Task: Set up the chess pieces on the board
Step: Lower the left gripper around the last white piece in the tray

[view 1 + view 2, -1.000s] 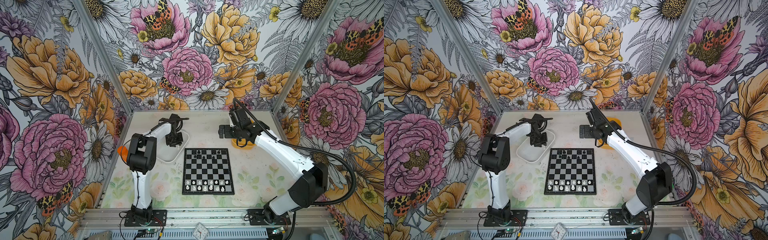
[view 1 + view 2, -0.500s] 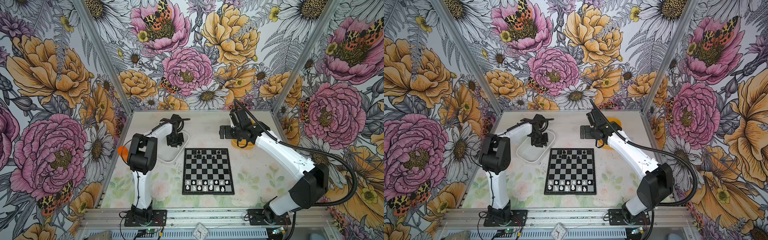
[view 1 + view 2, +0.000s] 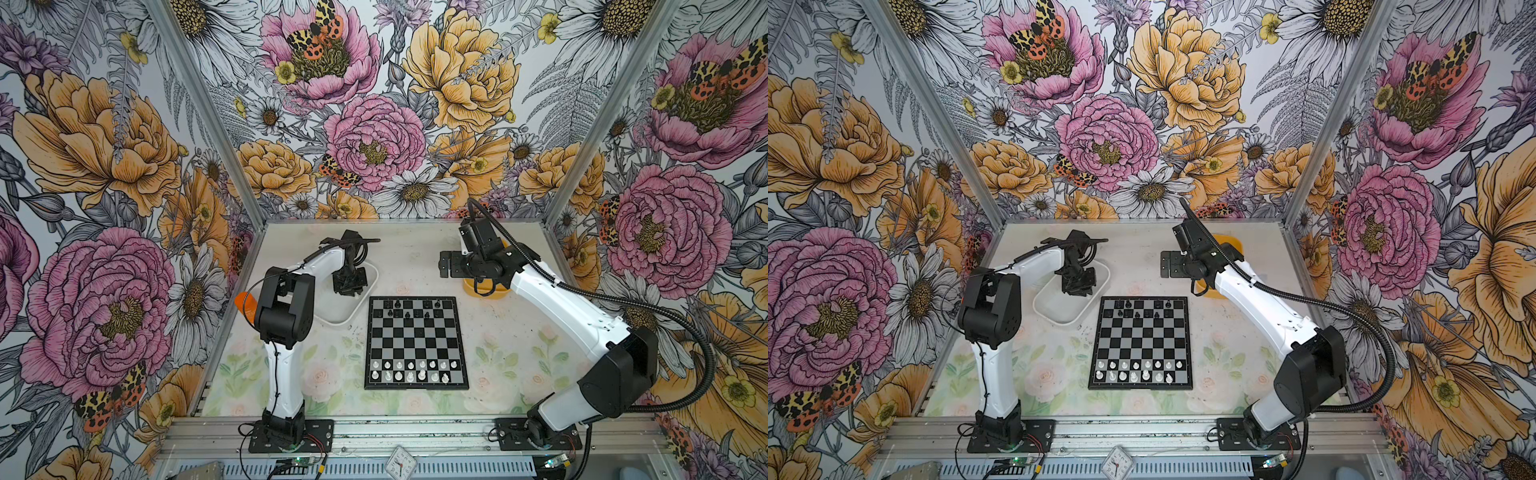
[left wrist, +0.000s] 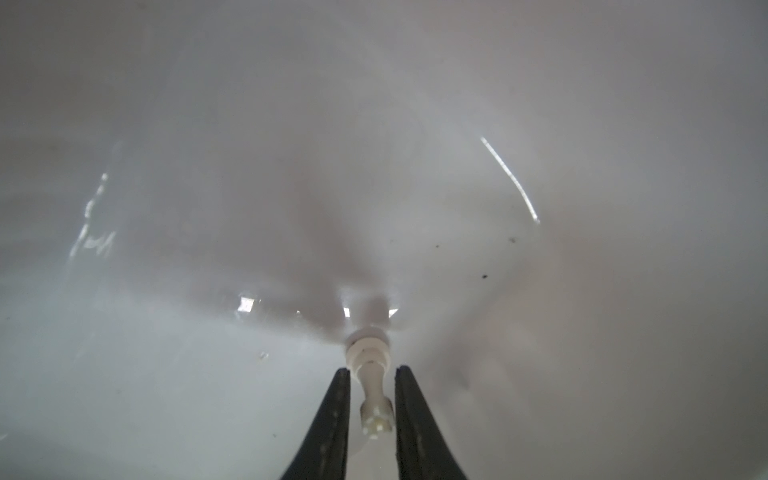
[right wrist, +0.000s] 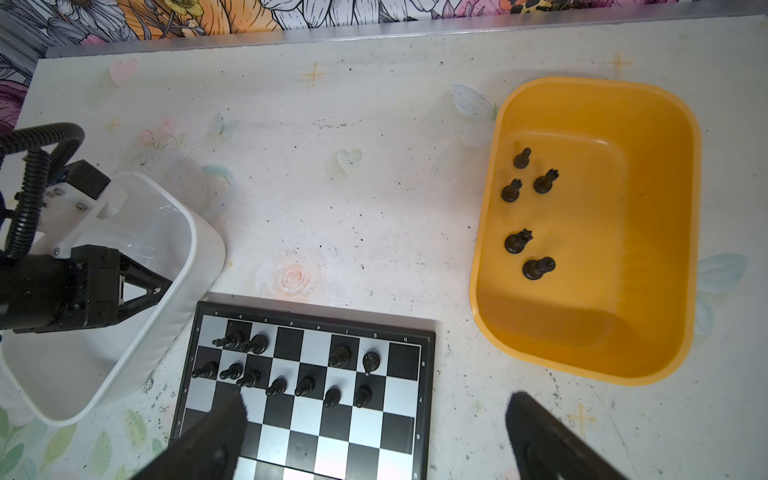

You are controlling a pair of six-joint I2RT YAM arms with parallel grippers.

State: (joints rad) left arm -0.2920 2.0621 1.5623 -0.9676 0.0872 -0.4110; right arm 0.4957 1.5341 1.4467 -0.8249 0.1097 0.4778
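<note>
Status: the task is well advanced but not complete. On the board [image 3: 415,340], at the middle of the table, the white pieces [image 3: 410,365] fill the near two rows but for what looks like one corner square of the back row. I count eight in the pawn row and seven behind it. The black pieces [image 5: 305,384] at the far side are thinner: seven in the pawn row and four behind, as best I can count.

Outstanding: five black pieces in the yellow tub [image 5: 648,249], and one white piece [image 4: 368,347] in the white tub [image 3: 1059,309].

Left gripper [image 4: 372,372]: it is down inside the white tub, its jaws standing close on either side of that white piece. I cannot tell whether they are clamped on it.

Right gripper [image 5: 372,411]: its jaws are wide apart and hold nothing. It hangs above the board's far edge, beside the yellow tub.

Differences between views:
- **Left wrist view:** only this view shows the white piece and the jaws about it. Its head looks notched, so I judge it a rook. In both top views the gripper body hides it.
- **Right wrist view:** only this view shows what lies in the yellow tub, which the right arm largely covers from above.
- **Top views:** only these show the white rows.
</note>
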